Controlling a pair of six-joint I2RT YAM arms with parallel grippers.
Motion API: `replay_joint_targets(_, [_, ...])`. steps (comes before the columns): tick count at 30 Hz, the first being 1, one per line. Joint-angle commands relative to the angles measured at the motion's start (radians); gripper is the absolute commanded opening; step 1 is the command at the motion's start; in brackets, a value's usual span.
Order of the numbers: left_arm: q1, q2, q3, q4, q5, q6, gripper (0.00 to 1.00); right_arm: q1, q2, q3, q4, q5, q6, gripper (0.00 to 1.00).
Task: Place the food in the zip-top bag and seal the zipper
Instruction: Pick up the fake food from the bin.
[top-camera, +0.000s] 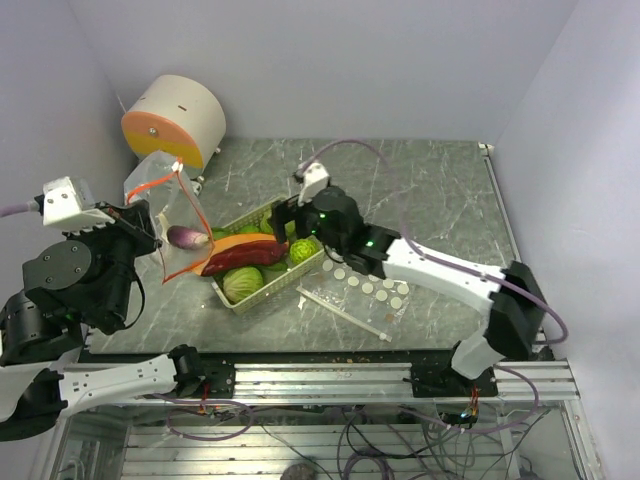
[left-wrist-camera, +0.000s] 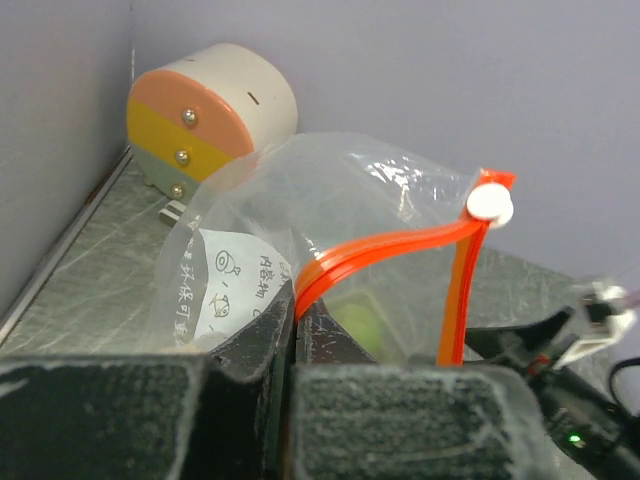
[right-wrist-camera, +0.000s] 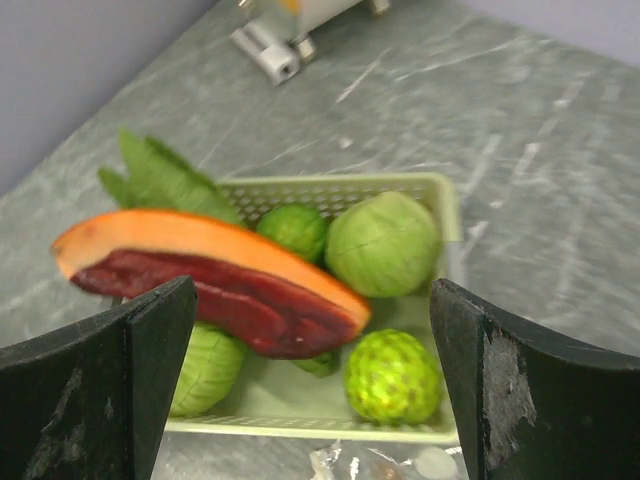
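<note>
Zip-top bag (left-wrist-camera: 330, 210): clear plastic, with an orange zipper (left-wrist-camera: 390, 245), a white slider (left-wrist-camera: 490, 203) and a printed paper label (left-wrist-camera: 225, 280) inside. It is at the far left of the table (top-camera: 440, 190), lifted off the surface, with its mouth open toward the basket. A small purple piece (top-camera: 187, 237) shows in its lower part, apparently inside.

Left gripper (left-wrist-camera: 297, 325): jaws pinched tight on the orange zipper rim, holding the bag up.

Round toy cabinet (top-camera: 175, 118): cream drum, face banded pink, yellow and green, with small knobs. Back-left corner, behind the bag.

Basket (right-wrist-camera: 440, 190): pale green, rectangular, slotted walls. Centre of the table, set at an angle, just right of the bag's mouth.

Food, all in the basket:
- wedge (right-wrist-camera: 220, 285): long, orange skin, dark-red cut face, lying across the top of the other pieces.
- leaves (right-wrist-camera: 165, 180): long, green, at the end nearest the bag, behind the wedge.
- green balls: one small and dark (right-wrist-camera: 295, 228), one smooth and pale (right-wrist-camera: 383, 243), one bumpy and bright (right-wrist-camera: 392, 377), one partly under the wedge (right-wrist-camera: 210, 365).

Right gripper (right-wrist-camera: 312, 288): fingers spread wide, nothing between them, hovering above the basket with the wedge and balls below.

White discs (top-camera: 370, 285): small, in rows, flat on the table just right of the basket, beneath the right arm.
</note>
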Motion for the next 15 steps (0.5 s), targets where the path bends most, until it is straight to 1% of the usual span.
replay_joint_targets(1, [-0.001, -0.034, 0.000, -0.046, -0.037, 0.001, 0.07, 0.046, 0.139, 0.085, 0.012, -0.275, -0.161, 1.00])
replay_joint_targets(6, [-0.001, -0.054, -0.012, -0.028, -0.030, 0.015, 0.07, 0.139, 0.270, 0.118, 0.058, -0.160, -0.367, 1.00])
replay_joint_targets(11, [-0.001, -0.039, 0.004, -0.046, -0.030, 0.008, 0.07, 0.149, 0.329, 0.124, 0.110, -0.192, -0.431, 1.00])
replay_joint_targets(13, [-0.002, -0.038, 0.007, -0.047, -0.028, 0.008, 0.07, 0.166, 0.357, 0.135, 0.118, -0.173, -0.456, 1.00])
replay_joint_targets(15, [-0.001, -0.041, 0.006, -0.042, -0.026, 0.011, 0.07, 0.187, 0.391, 0.149, 0.132, -0.123, -0.487, 1.00])
